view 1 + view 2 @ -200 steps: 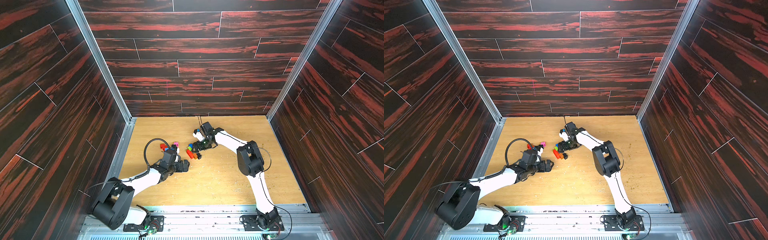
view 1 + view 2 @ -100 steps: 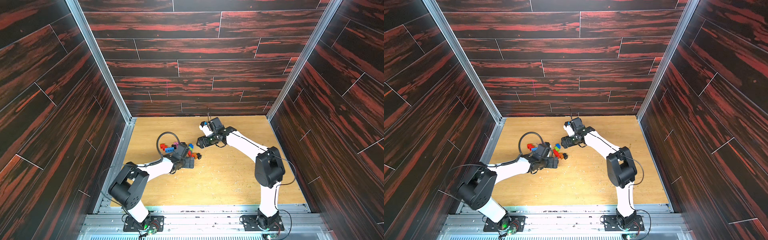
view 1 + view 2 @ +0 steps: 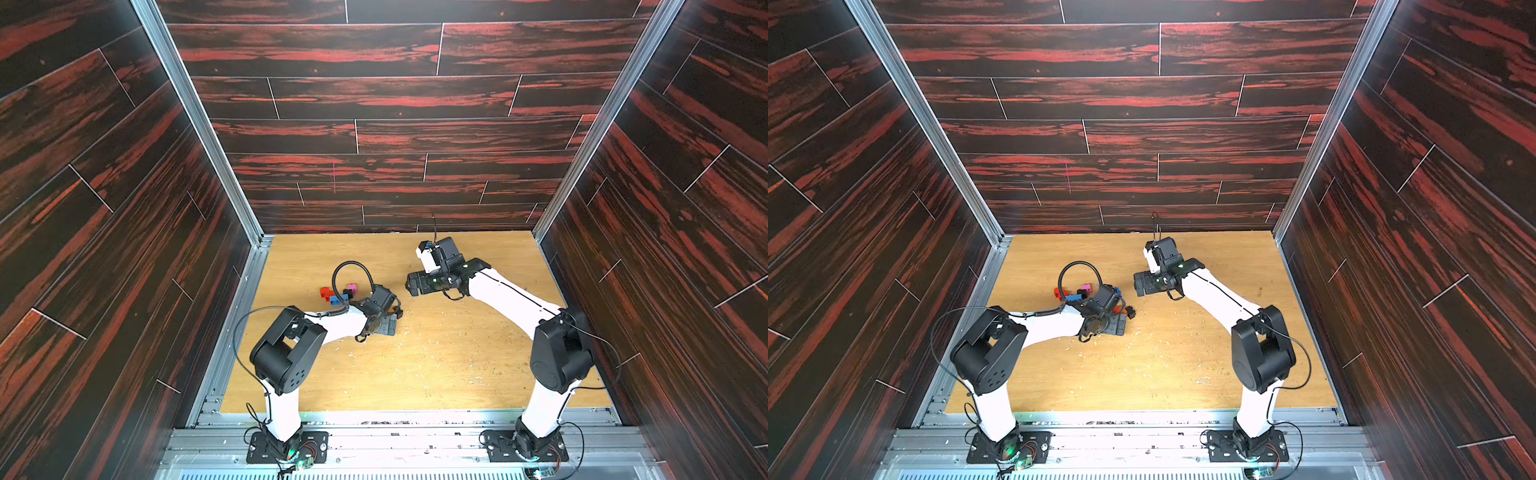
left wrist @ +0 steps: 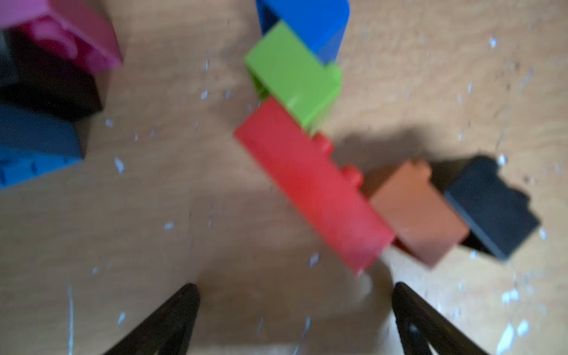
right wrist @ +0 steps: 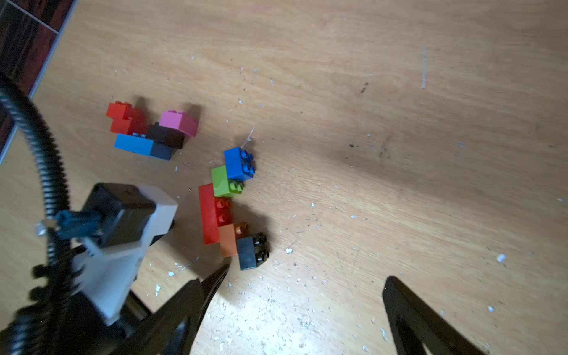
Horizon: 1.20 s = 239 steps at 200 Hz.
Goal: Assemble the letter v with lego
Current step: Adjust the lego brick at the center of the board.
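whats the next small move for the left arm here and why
Probably ease the left gripper forward over the near end of the long red brick and close on it. Its jaws stand open and empty just short of that brick, which is joined between the green brick and the orange brick. The right gripper is open too, holding nothing.

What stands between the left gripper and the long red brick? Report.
Nothing visible. Only bare tabletop lies between the open left gripper and the near end of the long red brick; the orange brick sits beside it.
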Each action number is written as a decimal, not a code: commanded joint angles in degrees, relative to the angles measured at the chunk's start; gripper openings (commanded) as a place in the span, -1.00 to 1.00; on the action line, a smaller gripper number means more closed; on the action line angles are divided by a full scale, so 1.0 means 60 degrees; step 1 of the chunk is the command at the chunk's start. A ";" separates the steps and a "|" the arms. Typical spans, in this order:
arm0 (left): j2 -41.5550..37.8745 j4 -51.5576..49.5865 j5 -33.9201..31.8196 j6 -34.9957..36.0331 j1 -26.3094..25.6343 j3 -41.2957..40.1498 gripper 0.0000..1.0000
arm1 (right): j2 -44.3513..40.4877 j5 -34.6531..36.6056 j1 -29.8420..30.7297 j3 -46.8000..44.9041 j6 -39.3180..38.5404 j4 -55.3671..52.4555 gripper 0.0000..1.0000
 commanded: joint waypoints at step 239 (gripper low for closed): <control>0.2376 -0.0223 -0.0225 -0.1302 -0.0425 0.3155 1.00 | -0.3005 0.3713 -0.0349 -0.3809 0.1502 0.2692 0.89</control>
